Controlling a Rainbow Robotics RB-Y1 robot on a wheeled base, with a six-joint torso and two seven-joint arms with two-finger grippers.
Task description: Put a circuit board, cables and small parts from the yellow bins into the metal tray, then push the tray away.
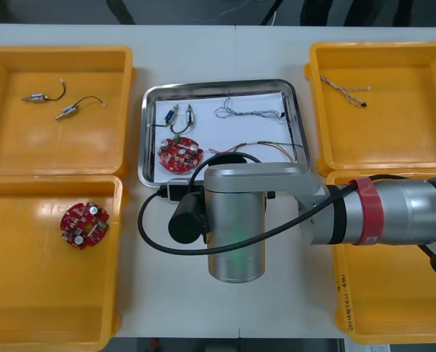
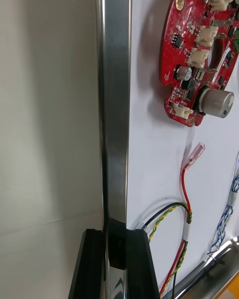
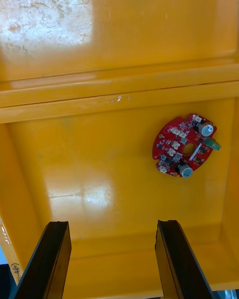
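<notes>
Metal tray [image 2: 114, 104] has its rim pinched in the right gripper [image 2: 115, 235]

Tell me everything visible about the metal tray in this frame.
The metal tray is a shiny rectangular pan with rounded corners and a white inside, flat on the table between the yellow bins. It holds a red circuit board, a blue and white cable, a red and yellow cable and small metal parts. The right gripper is shut on its near rim.

Overhead view; wrist close-ups of tray [image 2: 114, 104], bin [image 3: 99, 144]
</notes>
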